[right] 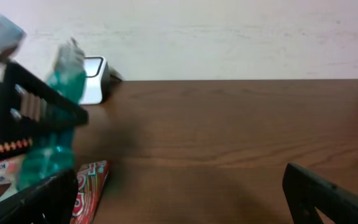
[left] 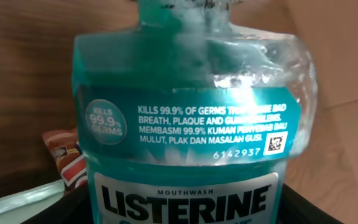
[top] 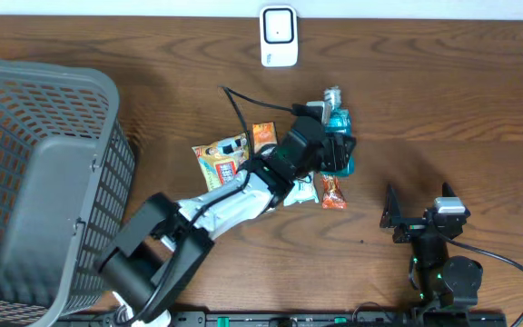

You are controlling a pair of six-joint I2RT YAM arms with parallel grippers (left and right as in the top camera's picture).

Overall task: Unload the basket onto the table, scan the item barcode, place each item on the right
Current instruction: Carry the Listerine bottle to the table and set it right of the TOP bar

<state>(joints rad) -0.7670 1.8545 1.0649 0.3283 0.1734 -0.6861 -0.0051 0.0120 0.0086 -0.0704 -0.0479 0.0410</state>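
Teal mouthwash bottle (left: 185,124), white label, clamped in left gripper (top: 334,150).
Snack packets (top: 332,193) just near-left; white scanner (top: 279,36) far; right gripper (top: 418,211) spread, empty.

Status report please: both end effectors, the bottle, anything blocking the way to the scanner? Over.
Left end effector closed on mouthwash bottle. Right end effector open, empty. Front label faces left wrist camera, barcode not seen. Snack packets beside bottle, none toward scanner.

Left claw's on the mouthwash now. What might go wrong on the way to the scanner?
The left claw seems to grip the mouthwash bottle on its smooth, rounded body; it may slip or swing in transit. No striped barcode shows on the side facing the wrist view, so the scanner may miss it without a turn.
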